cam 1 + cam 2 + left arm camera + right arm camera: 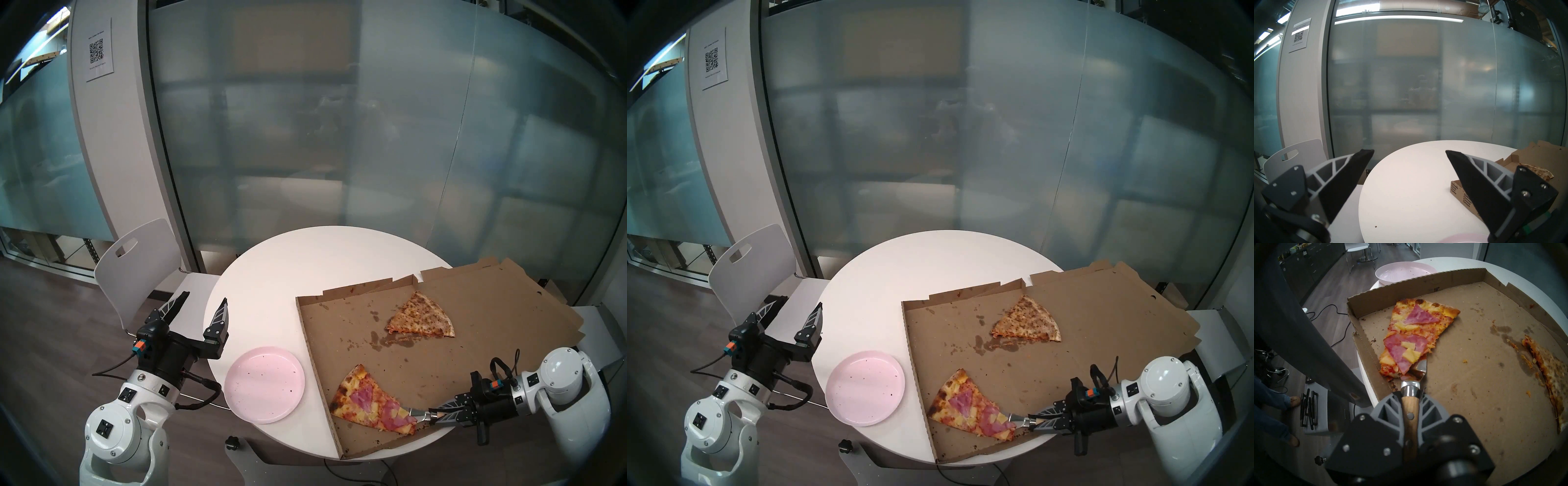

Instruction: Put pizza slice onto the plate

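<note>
The pizza slice, topped with ham and pineapple, lies in the near left corner of the open cardboard pizza box. My right gripper is shut on the wooden handle of a metal spatula, whose blade is tucked under the slice's pointed tip. The pale pink plate sits on the white table, left of the box, with nothing on it. My left gripper hangs open at the table's left edge, beyond the plate.
A second, pale speckled slice lies at the box's far side. The round white table has a white chair on its left. Frosted glass walls stand behind. A person's legs show on the floor in the right wrist view.
</note>
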